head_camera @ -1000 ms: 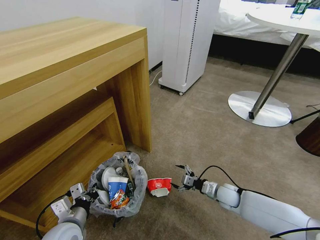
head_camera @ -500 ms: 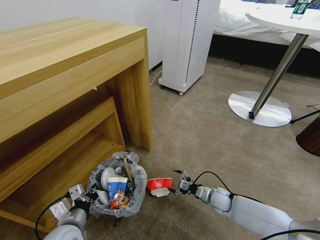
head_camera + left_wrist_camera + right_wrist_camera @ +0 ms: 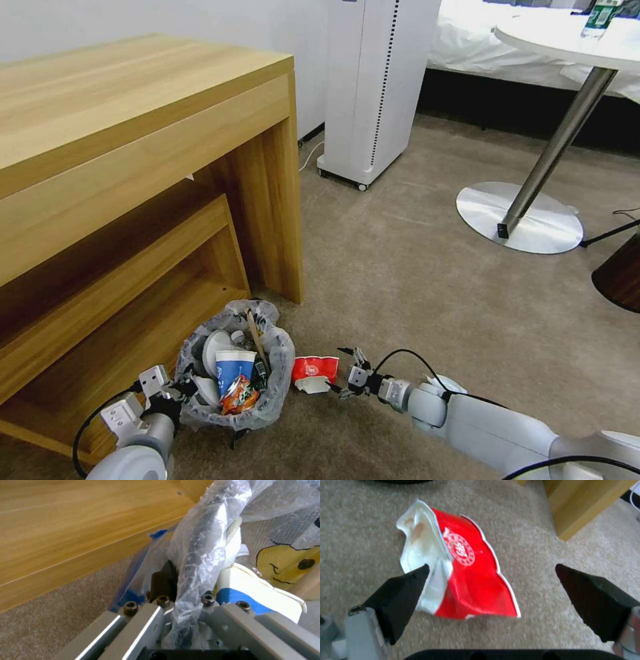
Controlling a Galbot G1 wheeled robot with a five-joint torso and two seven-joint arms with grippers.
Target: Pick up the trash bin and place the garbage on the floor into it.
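Wooden bench (image 3: 133,153) stands behind the left tool, its leg just past the bin. Beige carpet floor (image 3: 413,280) runs under everything. Trash bin (image 3: 233,383), bag-lined and full of cups and wrappers, sits on the floor directly ahead of the left tool (image 3: 175,393). Left tool (image 3: 181,600) is pressed together, pinching the bin's bagged rim (image 3: 196,555) between its fingers. Right tool (image 3: 342,381) is low over the carpet, fingers spread wide. Crushed red-and-white paper cup (image 3: 313,372) lies on the floor between bin and right tool, just ahead of its tips. In the right wrist view the cup (image 3: 466,575) sits between the spread fingers (image 3: 403,595), nearer one of them; contact unclear.
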